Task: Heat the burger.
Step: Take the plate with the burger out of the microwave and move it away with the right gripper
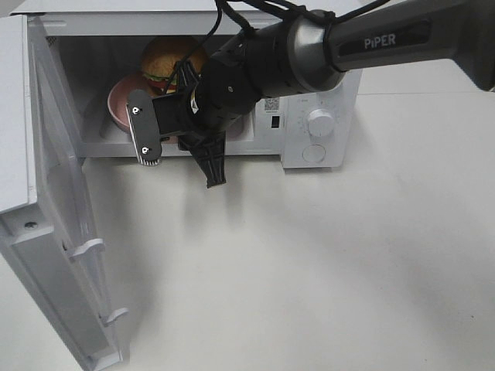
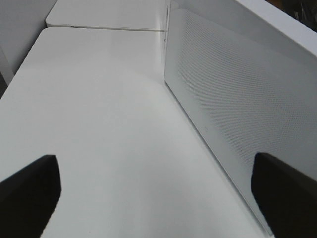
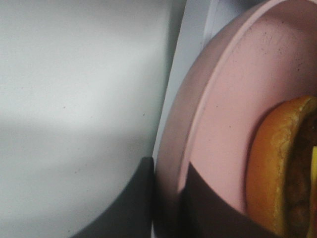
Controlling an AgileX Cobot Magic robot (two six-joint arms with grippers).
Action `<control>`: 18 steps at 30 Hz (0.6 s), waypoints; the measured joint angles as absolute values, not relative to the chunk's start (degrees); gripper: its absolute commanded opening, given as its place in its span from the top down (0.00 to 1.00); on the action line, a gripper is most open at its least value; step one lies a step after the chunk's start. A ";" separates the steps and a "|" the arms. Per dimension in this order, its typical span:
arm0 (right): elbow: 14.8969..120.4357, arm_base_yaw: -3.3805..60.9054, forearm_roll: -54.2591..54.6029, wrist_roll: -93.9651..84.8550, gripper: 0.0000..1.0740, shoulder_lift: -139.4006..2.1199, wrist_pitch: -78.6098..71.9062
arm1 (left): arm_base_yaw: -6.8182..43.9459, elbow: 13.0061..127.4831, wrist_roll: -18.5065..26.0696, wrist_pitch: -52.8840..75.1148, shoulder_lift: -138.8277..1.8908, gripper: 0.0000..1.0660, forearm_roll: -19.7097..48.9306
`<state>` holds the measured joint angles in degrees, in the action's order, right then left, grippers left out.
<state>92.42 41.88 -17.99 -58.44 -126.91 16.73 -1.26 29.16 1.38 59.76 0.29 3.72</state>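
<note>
The burger [image 1: 165, 56], golden bun over green lettuce, sits on a pink plate [image 1: 118, 99] inside the open microwave [image 1: 337, 93]. My right gripper [image 1: 184, 77] reaches across into the cavity. In the right wrist view the right gripper [image 3: 168, 198] is shut on the plate [image 3: 225, 109] at its rim, one dark finger on each side, with the burger [image 3: 277, 163] just beyond. My left gripper [image 2: 157, 193] is out of the high view; it stands open and empty, its fingertips [image 2: 29, 193] wide apart above the white table.
The microwave door [image 1: 58, 232] is swung wide open toward the front left; the left wrist view shows its perforated panel [image 2: 237, 99] close beside the left gripper. Two knobs [image 1: 319, 122] sit on the microwave's right panel. The white table [image 1: 325, 263] lies in front.
</note>
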 measured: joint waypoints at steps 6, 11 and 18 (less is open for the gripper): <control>88.12 41.88 -17.99 -58.27 1.00 -124.96 16.73 | -1.26 29.16 1.38 59.76 0.29 0.06 3.72; 83.82 41.88 -18.05 -58.27 1.00 -122.33 15.01 | -1.26 29.16 1.38 59.76 0.29 0.06 3.72; 76.38 41.94 -19.77 -58.27 1.00 -117.74 9.28 | -1.26 29.16 1.38 59.76 0.29 0.06 3.72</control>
